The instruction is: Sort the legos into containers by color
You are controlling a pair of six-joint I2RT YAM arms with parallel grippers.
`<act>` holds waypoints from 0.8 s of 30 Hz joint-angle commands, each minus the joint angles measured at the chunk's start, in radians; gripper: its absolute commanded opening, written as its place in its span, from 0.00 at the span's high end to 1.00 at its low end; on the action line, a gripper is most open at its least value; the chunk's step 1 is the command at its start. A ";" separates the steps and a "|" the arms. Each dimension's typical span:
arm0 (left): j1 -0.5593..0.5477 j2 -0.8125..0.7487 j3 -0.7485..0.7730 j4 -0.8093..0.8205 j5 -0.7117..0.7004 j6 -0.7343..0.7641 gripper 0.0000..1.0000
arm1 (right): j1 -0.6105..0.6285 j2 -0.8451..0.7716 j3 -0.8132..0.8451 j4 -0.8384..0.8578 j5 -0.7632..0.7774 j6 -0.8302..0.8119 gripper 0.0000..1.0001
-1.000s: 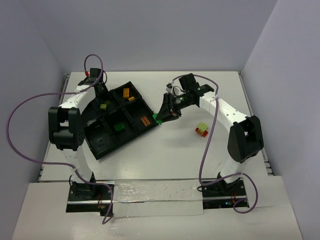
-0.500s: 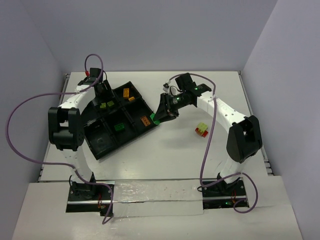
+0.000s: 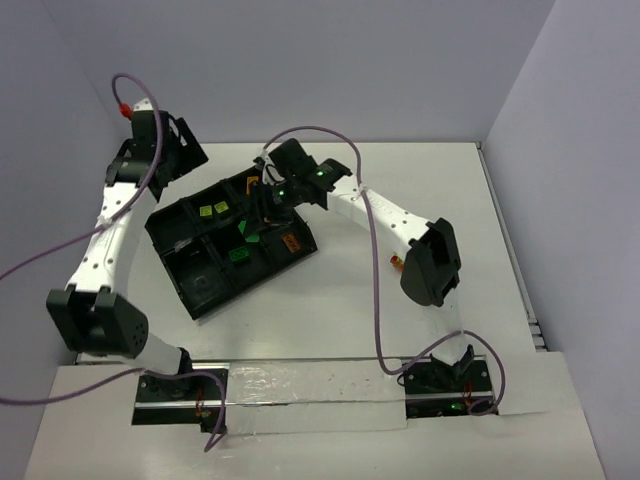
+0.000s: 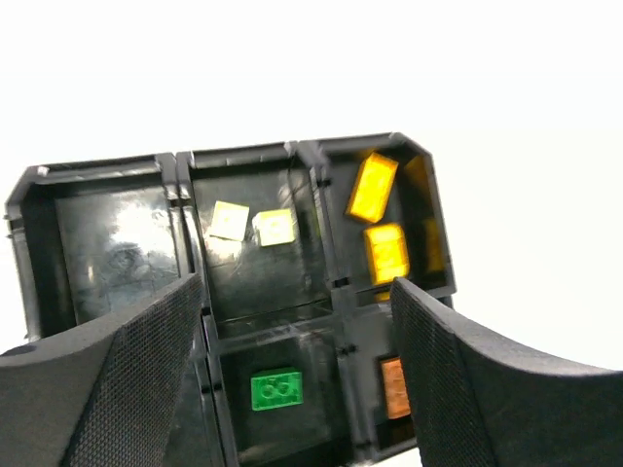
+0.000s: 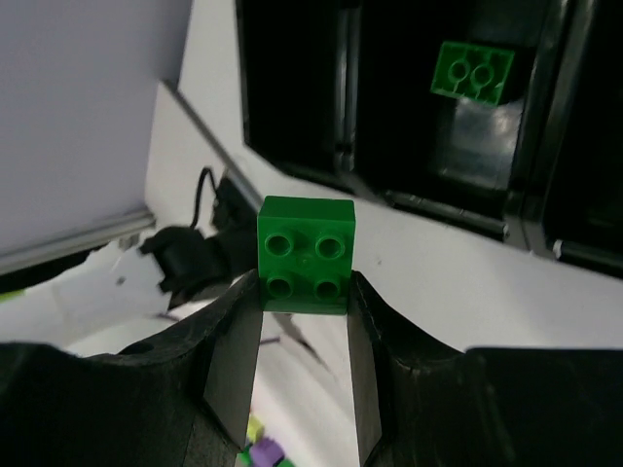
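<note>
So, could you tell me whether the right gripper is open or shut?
Shut: the right gripper clamps a small green plastic brick between its fingers.

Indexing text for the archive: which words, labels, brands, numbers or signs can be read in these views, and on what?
No text can be read in any view.
held green brick, in the right pincer: studs show no lettering.
loose green brick in the tray: faint marks on top, too blurred to read.
orange brick: dark marks, too small to read.
</note>
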 commanded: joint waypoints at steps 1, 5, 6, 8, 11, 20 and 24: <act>0.010 -0.139 -0.014 -0.045 -0.066 -0.066 0.12 | 0.027 0.084 0.094 0.004 0.145 0.017 0.89; 0.014 -0.217 -0.076 -0.049 -0.069 -0.078 0.08 | 0.040 0.143 0.103 0.063 0.206 0.053 0.88; 0.014 -0.226 -0.085 -0.051 -0.069 -0.082 0.08 | 0.043 0.155 0.113 0.063 0.212 0.053 0.87; 0.014 -0.246 -0.105 -0.056 -0.070 -0.090 0.08 | 0.049 0.180 0.135 0.060 0.226 0.052 0.86; 0.014 -0.275 -0.125 -0.046 -0.066 -0.096 0.08 | 0.056 0.207 0.153 0.062 0.232 0.046 0.84; 0.014 -0.301 -0.132 -0.036 -0.051 -0.104 0.09 | 0.069 0.223 0.146 0.072 0.234 0.044 0.81; 0.014 -0.304 -0.139 -0.031 -0.037 -0.108 0.09 | 0.075 0.242 0.164 0.071 0.231 0.047 0.49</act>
